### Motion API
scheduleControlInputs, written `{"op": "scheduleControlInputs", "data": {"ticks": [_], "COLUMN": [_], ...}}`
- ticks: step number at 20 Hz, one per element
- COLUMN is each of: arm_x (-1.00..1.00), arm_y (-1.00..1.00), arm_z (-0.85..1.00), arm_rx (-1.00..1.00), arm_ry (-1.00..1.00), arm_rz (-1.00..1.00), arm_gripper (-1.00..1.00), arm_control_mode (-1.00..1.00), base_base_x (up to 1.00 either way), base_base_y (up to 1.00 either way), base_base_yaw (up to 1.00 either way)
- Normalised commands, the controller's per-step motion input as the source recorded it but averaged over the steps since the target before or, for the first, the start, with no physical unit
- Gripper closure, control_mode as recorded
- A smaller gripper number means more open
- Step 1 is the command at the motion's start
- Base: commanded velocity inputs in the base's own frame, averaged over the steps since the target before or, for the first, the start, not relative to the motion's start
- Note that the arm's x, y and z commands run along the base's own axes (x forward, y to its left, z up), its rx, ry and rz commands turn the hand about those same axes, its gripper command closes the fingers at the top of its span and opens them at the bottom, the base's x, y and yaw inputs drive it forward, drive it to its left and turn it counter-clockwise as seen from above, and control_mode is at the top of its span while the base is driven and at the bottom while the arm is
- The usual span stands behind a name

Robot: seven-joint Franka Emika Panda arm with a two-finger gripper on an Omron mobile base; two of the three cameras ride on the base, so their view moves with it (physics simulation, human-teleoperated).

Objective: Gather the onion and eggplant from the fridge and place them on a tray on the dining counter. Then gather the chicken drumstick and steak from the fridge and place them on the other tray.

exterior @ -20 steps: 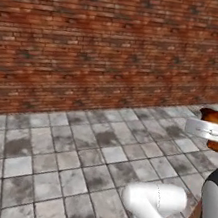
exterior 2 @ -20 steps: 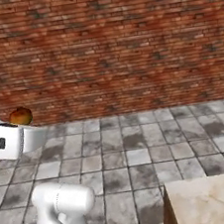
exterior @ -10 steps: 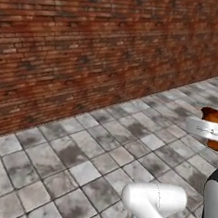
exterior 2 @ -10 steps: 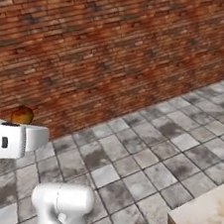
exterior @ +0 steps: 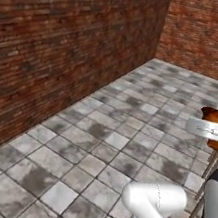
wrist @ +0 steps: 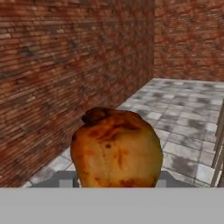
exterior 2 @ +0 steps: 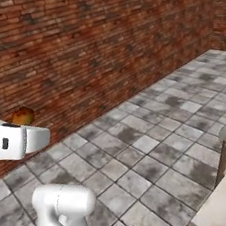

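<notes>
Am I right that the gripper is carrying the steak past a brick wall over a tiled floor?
Not quite: it is no steak. The hand view shows a rounded golden-brown chicken drumstick in the gripper. The rest stands: a brick wall runs alongside and grey tiled floor lies below, as the left base view shows.

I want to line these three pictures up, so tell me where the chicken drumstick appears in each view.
Left base view: the chicken drumstick sits at the right edge, mid-height, in the hand.
Right base view: the drumstick peeks up at the left edge, mid-height, behind the white wrist.
Hand view: the drumstick is large at bottom centre.
Shared landmark: the red brick wall behind it, above the grey tiled floor.
</notes>
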Motion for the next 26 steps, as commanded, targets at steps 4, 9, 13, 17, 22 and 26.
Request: {"op": "scheduleControlInputs", "data": {"ticks": [4, 9, 13, 17, 22, 26], "arm_x": [0.00, 0.00, 0.00, 0.00, 0.00, 0.00], "arm_y": [0.00, 0.00, 0.00, 0.00, 0.00, 0.00], "arm_z": [0.00, 0.00, 0.00, 0.00, 0.00, 0.00], "arm_rx": [0.00, 0.00, 0.00, 0.00, 0.00, 0.00], "arm_ry": [0.00, 0.00, 0.00, 0.00, 0.00, 0.00], "arm_rz": [0.00, 0.00, 0.00, 0.00, 0.00, 0.00], "arm_gripper": [1.00, 1.00, 1.00, 1.00, 1.00, 1.00], "arm_control_mode": [1.00, 1.00, 1.00, 1.00, 1.00, 1.00], "base_base_x": [0.59, 0.61, 0.70, 0.78, 0.74, 0.56], "base_base_y": [0.51, 0.53, 0.55, 0.58, 0.44, 0.39], "base_base_yaw": [-0.56, -0.55, -0.53, -0.50, -0.49, -0.55]}}
